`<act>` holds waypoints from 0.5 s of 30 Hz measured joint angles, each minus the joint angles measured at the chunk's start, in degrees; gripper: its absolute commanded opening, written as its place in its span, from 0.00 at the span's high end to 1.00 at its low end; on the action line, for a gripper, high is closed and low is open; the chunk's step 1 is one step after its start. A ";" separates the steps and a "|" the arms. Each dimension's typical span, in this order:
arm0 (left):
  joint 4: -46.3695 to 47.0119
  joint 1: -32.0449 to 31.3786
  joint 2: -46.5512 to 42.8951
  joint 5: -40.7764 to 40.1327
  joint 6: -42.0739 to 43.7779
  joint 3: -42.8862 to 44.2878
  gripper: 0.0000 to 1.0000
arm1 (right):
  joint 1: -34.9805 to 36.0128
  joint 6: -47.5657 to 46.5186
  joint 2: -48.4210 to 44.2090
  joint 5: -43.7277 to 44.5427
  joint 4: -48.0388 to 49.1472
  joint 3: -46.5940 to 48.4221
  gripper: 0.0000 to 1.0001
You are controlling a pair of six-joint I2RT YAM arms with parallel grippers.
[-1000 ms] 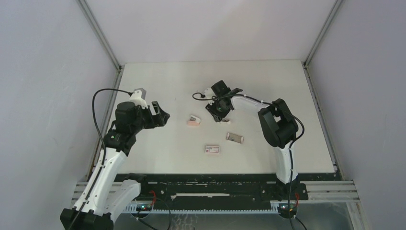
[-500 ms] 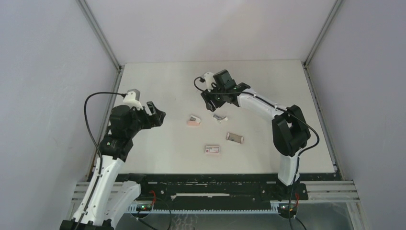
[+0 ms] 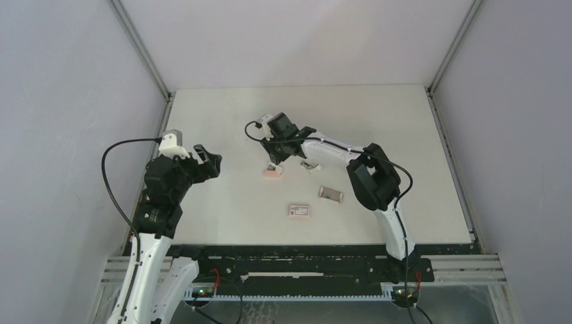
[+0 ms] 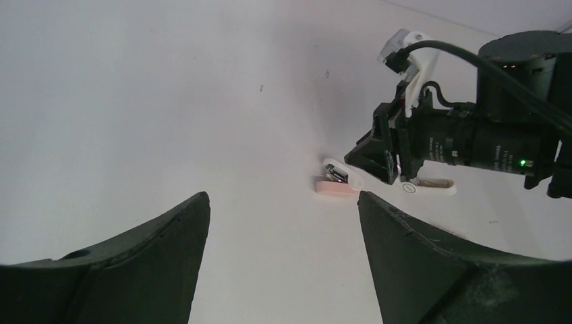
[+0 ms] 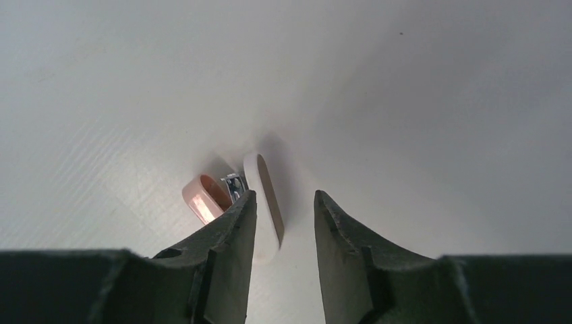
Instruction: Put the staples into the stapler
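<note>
R gripper, jaws apart, over small pink-white plastic stapler, long axis parallel to fingers; L gripper spread, nr left edge.

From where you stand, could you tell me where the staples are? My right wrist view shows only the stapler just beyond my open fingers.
Observer: The staples lie flat on the table, to the right of the stapler and closer to the near edge, well apart from it.
Operator: Thank you. Is anything lying close to them?
Observer: A small white box with a red label lies to their left, closer again to the near edge, and does not touch them.
Operator: And where is the other arm, please?
Observer: The left gripper hangs open to the left of the stapler and holds nothing.
</note>
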 measured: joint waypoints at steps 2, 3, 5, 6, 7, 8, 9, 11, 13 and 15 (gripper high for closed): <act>0.00 0.61 0.07 0.07 -0.02 0.00 0.16 | 0.63 0.09 1.81 0.28 -0.31 1.57 0.67; 0.00 0.87 0.20 0.11 -0.04 0.00 0.15 | 0.90 0.13 2.54 0.44 -0.48 2.32 0.69; 0.00 1.60 0.46 0.44 -0.09 0.00 0.15 | 1.40 0.15 3.80 0.74 -0.57 3.67 0.72; 0.00 1.88 0.61 0.55 -0.09 0.00 0.15 | 1.57 0.15 4.22 0.90 -0.70 4.13 0.73; 0.00 2.19 0.68 0.72 -0.11 0.00 0.15 | 1.73 0.17 4.50 1.03 -0.74 4.42 0.74; 0.00 2.51 0.83 1.03 -0.17 0.00 0.15 | 1.86 0.17 4.70 1.11 -0.87 4.61 0.75; 0.00 2.69 1.01 1.20 -0.22 0.00 0.15 | 1.92 0.15 4.85 1.11 -1.03 4.76 0.76; 0.00 3.04 1.14 1.75 -0.48 0.00 0.15 | 1.95 0.15 4.94 1.11 -1.22 4.76 0.77; 0.02 3.26 1.38 2.03 -0.61 0.00 0.15 | 1.99 0.15 4.98 1.11 -1.75 4.76 0.77; 0.02 3.50 1.51 2.23 -0.68 0.00 0.15 | 2.08 0.15 5.03 1.09 -2.14 4.76 0.76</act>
